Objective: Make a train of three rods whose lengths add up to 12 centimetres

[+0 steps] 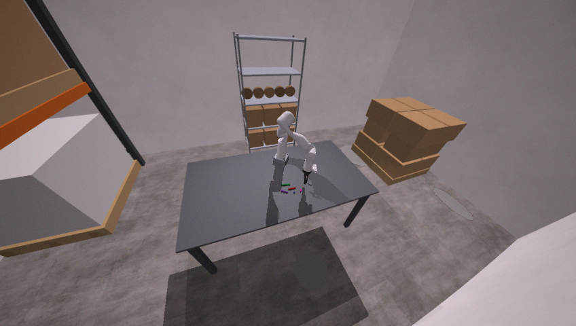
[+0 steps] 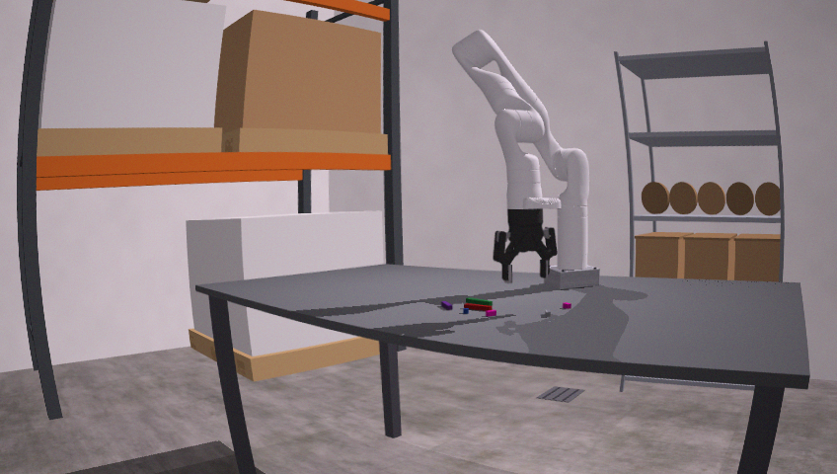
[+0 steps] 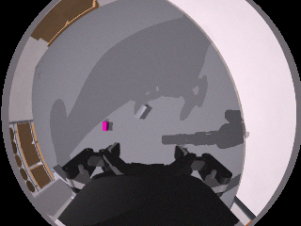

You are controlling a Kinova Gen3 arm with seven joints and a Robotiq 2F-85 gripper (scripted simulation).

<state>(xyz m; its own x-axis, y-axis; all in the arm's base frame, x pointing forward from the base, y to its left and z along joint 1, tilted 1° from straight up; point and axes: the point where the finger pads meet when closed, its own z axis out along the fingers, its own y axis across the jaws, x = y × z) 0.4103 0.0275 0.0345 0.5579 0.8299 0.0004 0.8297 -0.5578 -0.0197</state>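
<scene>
My gripper (image 1: pixel 306 180) (image 2: pixel 524 274) (image 3: pixel 147 151) is open and empty, hanging a little above the dark table (image 1: pixel 226 210) (image 2: pixel 675 329). In the wrist view a short grey rod (image 3: pixel 142 111) (image 2: pixel 545 314) lies just ahead of the fingers, with a magenta rod (image 3: pixel 105 126) (image 2: pixel 566 305) to its left. Further off lie a green rod (image 1: pixel 285 185) (image 2: pixel 478 301) and a red rod (image 1: pixel 291 188) (image 2: pixel 477 306) side by side, a purple rod (image 1: pixel 284 191) (image 2: pixel 446 304), a tiny blue rod (image 1: pixel 294 192) (image 2: pixel 464 311) and a second magenta rod (image 1: pixel 300 189) (image 2: pixel 491 313).
The arm's base (image 2: pixel 572 276) stands on the table behind the rods. A metal shelf (image 1: pixel 270 88) with boxes is behind the table. Stacked cardboard boxes (image 1: pixel 408 133) sit on the floor to the right.
</scene>
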